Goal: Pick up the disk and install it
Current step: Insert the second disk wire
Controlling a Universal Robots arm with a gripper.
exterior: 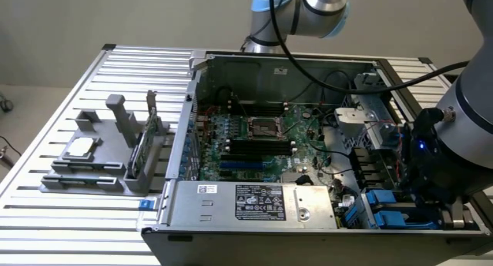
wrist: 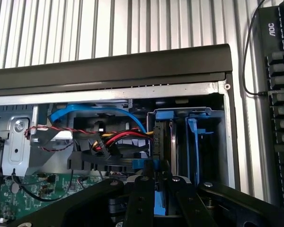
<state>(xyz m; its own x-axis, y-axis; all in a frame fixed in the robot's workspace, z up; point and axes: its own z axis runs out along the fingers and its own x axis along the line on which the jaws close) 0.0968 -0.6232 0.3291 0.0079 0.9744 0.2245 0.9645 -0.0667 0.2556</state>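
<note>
The disk [wrist: 162,142] stands edge-on in the drive bay [wrist: 217,142] at the corner of the open computer case [exterior: 254,58]. I see its blue carrier rail and a dark metal side. My gripper [wrist: 159,183] reaches down over it, and the black fingers [wrist: 141,201] sit tight on either side of the blue rail, shut on the disk. In the exterior view the arm's wrist [exterior: 451,145] hangs over the bay at the case's front corner on the exterior view's right, hiding the fingers. Blue carriers [exterior: 389,211] show below it.
A bare blue bracket [wrist: 193,142] fills the neighbouring slot. Red, yellow and blue cables [wrist: 111,138] crowd beside the bay. The power supply [exterior: 254,202] and motherboard [exterior: 254,133] fill the case. A grey fixture [exterior: 92,162] holds a silver chip [exterior: 81,148]. A keyboard [wrist: 279,94] lies outside the case.
</note>
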